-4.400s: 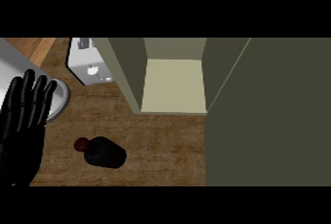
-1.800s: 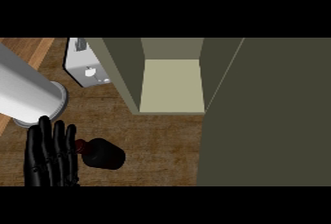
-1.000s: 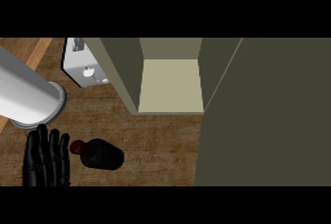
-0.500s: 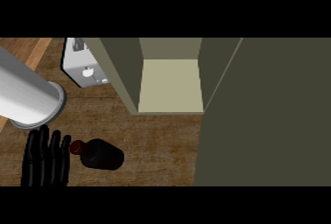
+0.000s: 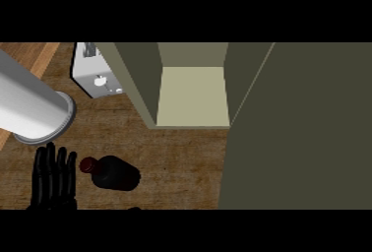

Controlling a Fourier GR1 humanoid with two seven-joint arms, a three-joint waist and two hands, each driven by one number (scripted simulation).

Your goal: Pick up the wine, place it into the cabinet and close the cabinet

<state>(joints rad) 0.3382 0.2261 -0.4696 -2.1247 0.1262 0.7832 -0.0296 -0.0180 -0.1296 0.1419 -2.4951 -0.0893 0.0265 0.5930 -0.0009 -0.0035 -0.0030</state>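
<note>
Cabinet is filling the right side and top middle of the head view, its door standing swung wide as a dark olive slab so that the pale shelf inside is lying exposed and ready to take a bottle. Wooden counter is spreading below and to the left of it. A grey cylinder is slanting in from the upper left, ending in a round base above the hand. A small white appliance (perhaps a toaster, I cannot tell) is sitting against the cabinet's left wall, well apart from the work.

The wine is standing upright on the counter, seen from above as a dark round body with a reddish cap, near the lower left and well short of the shelf. The left hand is hovering just beside it on its left, fingers straight and spread, holding nothing; I judge it is being lined up alongside for a grasp, with pickup, placing and door closing not yet done. The right hand is not showing.
</note>
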